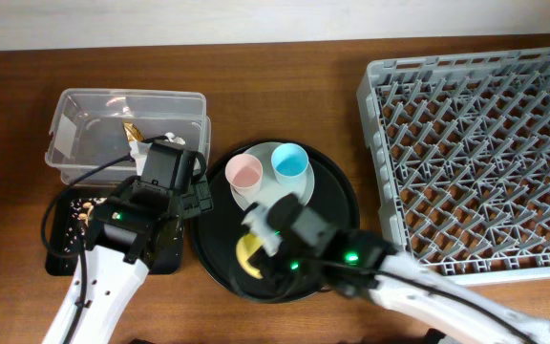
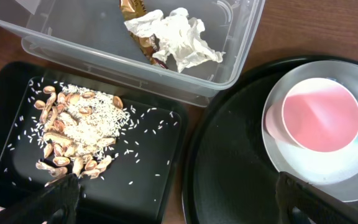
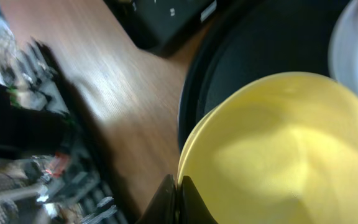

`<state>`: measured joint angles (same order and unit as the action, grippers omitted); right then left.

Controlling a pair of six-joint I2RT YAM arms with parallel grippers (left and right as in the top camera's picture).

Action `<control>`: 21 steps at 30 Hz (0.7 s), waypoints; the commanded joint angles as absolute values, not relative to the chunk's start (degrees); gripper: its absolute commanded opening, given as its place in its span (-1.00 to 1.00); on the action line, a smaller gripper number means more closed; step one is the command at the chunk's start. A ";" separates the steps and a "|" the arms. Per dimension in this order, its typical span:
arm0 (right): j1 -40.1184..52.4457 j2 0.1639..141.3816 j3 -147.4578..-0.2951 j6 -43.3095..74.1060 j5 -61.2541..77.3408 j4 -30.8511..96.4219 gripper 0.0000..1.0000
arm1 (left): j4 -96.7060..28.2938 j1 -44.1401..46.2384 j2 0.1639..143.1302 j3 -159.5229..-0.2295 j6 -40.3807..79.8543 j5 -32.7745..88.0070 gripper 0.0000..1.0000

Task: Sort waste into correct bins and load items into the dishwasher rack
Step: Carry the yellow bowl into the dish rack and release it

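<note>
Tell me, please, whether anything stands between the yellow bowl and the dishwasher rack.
Nothing visible does. The right tool is shut on the yellow bowl, and only bare round tray lies between it and the dishwasher rack; the pink cup, blue cup and plate sit aside.

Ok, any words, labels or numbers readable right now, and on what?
No readable text in any view.
Gold wrapper in the clear tub: any print too small to read.
Yellow bowl, pink cup, shallow black tray: no markings seen.
</note>
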<state>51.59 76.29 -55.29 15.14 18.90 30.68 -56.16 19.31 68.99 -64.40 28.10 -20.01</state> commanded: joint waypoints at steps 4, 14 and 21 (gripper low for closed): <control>30.76 69.52 -62.00 18.48 32.05 36.32 -0.92 | -56.12 19.00 68.40 -65.19 27.79 -20.80 0.98; -10.90 77.36 -68.84 18.76 62.74 20.91 -0.92 | -56.12 19.00 68.40 -65.19 27.79 -20.78 0.99; -22.61 96.75 -68.84 41.36 79.83 -15.16 -0.92 | -56.12 19.00 68.40 -65.19 27.79 -20.80 0.98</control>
